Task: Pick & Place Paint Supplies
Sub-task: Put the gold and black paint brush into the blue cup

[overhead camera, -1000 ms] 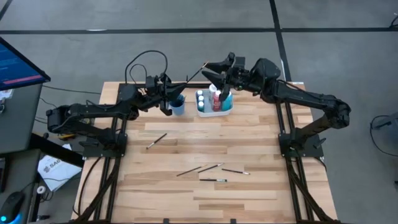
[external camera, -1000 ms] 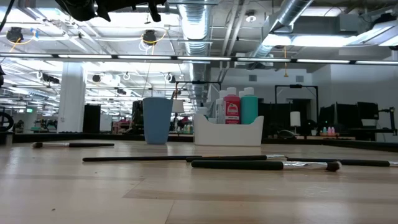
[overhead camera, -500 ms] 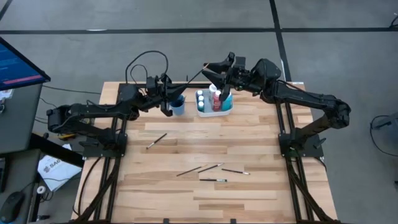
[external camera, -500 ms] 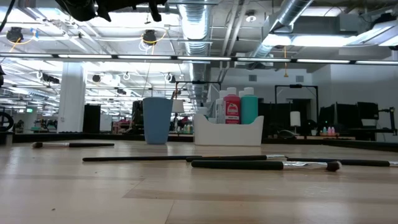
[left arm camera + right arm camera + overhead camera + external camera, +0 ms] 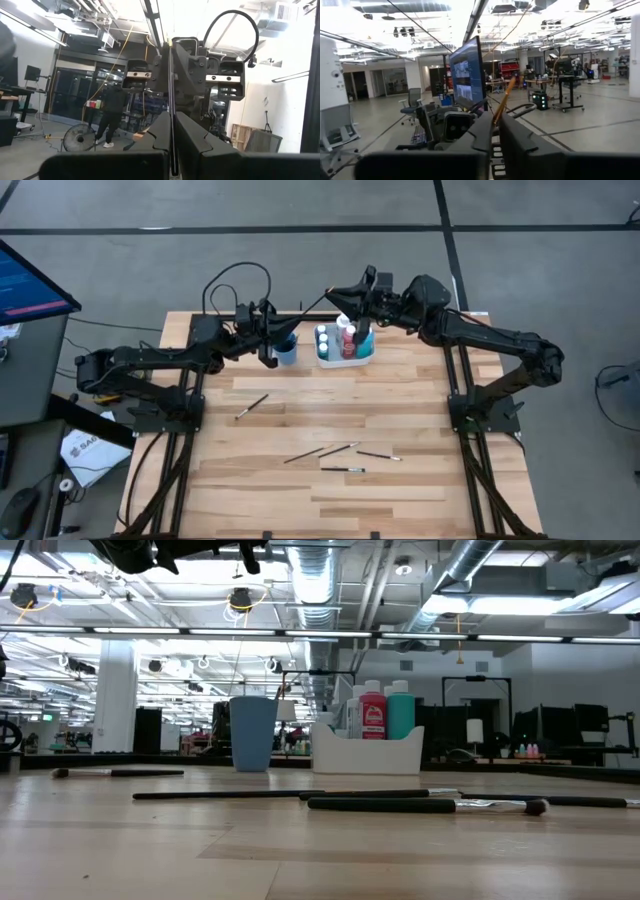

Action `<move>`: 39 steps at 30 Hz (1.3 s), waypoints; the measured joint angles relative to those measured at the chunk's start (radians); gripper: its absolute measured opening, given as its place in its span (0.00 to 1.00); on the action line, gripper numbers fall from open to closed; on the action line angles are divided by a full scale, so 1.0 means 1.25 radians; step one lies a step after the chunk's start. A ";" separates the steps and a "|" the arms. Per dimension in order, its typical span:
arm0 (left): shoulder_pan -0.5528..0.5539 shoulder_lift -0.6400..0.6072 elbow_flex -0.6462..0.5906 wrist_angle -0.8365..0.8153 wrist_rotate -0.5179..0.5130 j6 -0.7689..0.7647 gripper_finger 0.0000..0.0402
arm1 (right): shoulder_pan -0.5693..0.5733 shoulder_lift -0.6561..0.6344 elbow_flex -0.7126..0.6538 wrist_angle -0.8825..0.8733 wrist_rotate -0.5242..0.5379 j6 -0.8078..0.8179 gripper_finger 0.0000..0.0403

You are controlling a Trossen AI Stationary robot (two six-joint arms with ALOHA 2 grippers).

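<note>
Wooden desk point(image 5: 330, 420) unchanged, but we note the right tool point(image 5: 335, 293) has just pinched a brush point(image 5: 501, 103) above the tray point(image 5: 345, 360); left tool point(image 5: 285, 327) holds the same one over the cup point(image 5: 286, 353).

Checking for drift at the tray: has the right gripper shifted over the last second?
No. In the high view the right gripper sits at the same spot beside the white tray, gripping a paintbrush.

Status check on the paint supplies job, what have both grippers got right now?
Left gripper shut on a paintbrush above the blue cup. Right gripper shut on the same brush over the tray. Five brushes still loose.
</note>
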 joint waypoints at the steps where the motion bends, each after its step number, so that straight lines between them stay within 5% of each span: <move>1: 0.000 0.000 0.000 0.000 -0.002 0.000 0.01 | 0.000 0.000 0.000 0.000 -0.004 0.000 0.04; 18: -0.005 0.000 0.000 -0.019 -0.001 0.000 0.07 | -0.001 0.000 0.000 0.001 -0.001 0.015 0.00; 27: -0.005 -0.039 0.000 -0.178 0.001 0.022 0.33 | -0.017 0.001 0.000 0.038 0.027 0.019 0.00; 30: 0.000 -0.102 0.000 -0.320 -0.020 0.033 0.39 | -0.022 0.001 0.000 0.040 0.066 0.001 0.00; 34: 0.001 -0.227 0.000 -0.548 -0.111 0.086 0.42 | -0.048 0.000 0.000 0.022 0.113 -0.040 0.00; 39: 0.001 -0.354 0.000 -0.649 -0.184 0.107 0.40 | -0.073 0.100 -0.002 0.026 0.123 -0.030 0.00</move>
